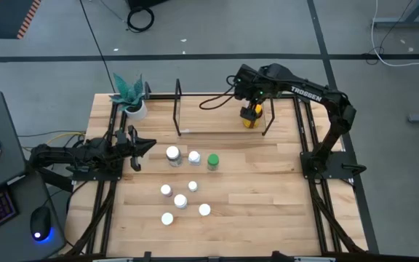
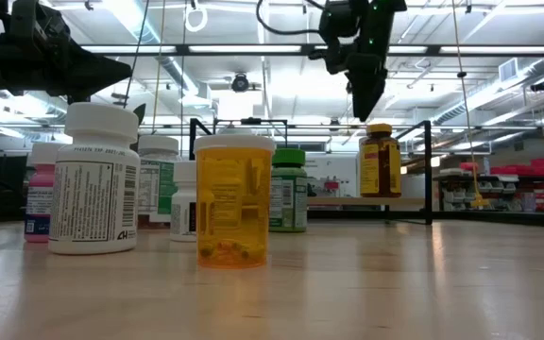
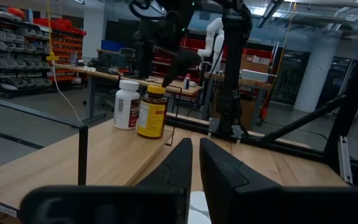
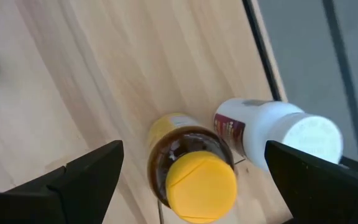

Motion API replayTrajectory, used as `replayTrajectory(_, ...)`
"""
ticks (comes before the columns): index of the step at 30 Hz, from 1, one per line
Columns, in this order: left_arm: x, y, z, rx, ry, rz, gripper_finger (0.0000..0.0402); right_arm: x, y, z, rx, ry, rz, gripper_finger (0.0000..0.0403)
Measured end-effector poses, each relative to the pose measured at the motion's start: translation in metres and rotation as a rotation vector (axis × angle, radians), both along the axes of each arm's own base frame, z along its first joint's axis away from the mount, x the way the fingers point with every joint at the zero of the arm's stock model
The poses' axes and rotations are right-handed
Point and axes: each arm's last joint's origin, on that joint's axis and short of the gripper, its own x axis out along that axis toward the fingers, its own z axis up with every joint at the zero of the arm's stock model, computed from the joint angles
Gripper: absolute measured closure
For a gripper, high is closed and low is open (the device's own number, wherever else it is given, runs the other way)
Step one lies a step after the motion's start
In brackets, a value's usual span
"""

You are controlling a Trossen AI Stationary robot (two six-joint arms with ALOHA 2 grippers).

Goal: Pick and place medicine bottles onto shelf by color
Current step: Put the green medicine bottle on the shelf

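Note:
An amber bottle with a yellow cap and a white bottle stand upright side by side on the light-wood shelf at the table's far side. My right gripper hangs open right above the amber bottle, one finger on either side of it, touching nothing; the low view shows it clear of the cap. Several bottles, among them a green one and an orange one, stand on the table. My left gripper is shut and empty at the table's left.
A white plant pot stands at the far left corner beside the shelf's black wire uprights. The loose bottles are grouped in the table's middle. Bare wood lies to their right.

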Motion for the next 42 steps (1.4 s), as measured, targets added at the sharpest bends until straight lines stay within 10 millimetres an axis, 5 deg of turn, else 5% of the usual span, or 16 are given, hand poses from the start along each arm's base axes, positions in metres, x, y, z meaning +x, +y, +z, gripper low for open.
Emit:
replayTrajectory(33, 0.000, 0.000, 0.000, 0.000, 0.000, 0.000, 0.0371, 0.068, 0.093, 0.022, -0.064, -0.383, 0.351, 0.0003)
replayTrajectory(42, 0.000, 0.000, -0.001, 0.000, 0.008, 0.000, 0.0364, 0.107, 0.133, -0.006, -0.031, -0.419, 0.498, 0.0003)
